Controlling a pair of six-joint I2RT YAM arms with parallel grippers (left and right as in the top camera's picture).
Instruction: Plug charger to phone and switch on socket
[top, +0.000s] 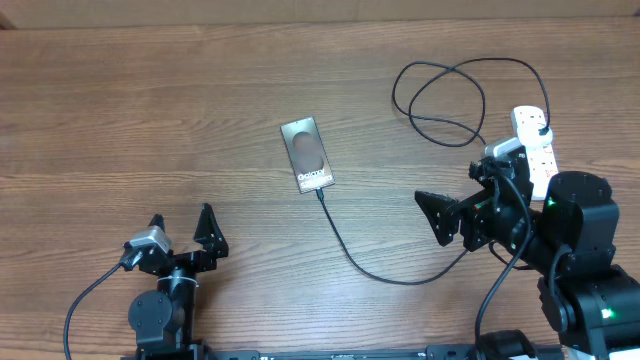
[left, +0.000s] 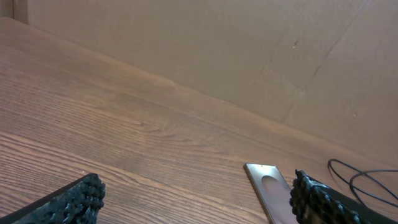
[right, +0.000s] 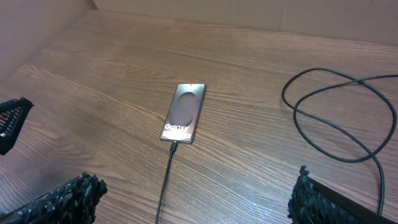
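Your right claw (top: 430, 218) stands wide and holds nothing, hovering near the worktop's (top: 150, 100) right edge. The left claw (top: 181, 215) is just as wide and empty, well above the worktop by the near edge.

Out from the right claw, the charger (top: 370, 265) runs close under the right arm. One way it leads to the phone (top: 306, 155), which lies flat about mid-worktop. The other way it goes in loose loops toward the far right corner and on to the socket (top: 541, 158) at the right edge, partly hidden by the arm.

The connector meets the phone's near end, but you cannot tell from here whether it is fully seated. That is the first risk: flip the switch on a half-seated connector and nothing charges.

The second is the cable itself — swing the right arm toward the socket and a finger or link may catch the slack, tugging the connector out or dragging the light phone.

Third, the switches are small and the socket lies loose — a wide claw pressing off-centre could hit the wrong one or just shove the socket away.
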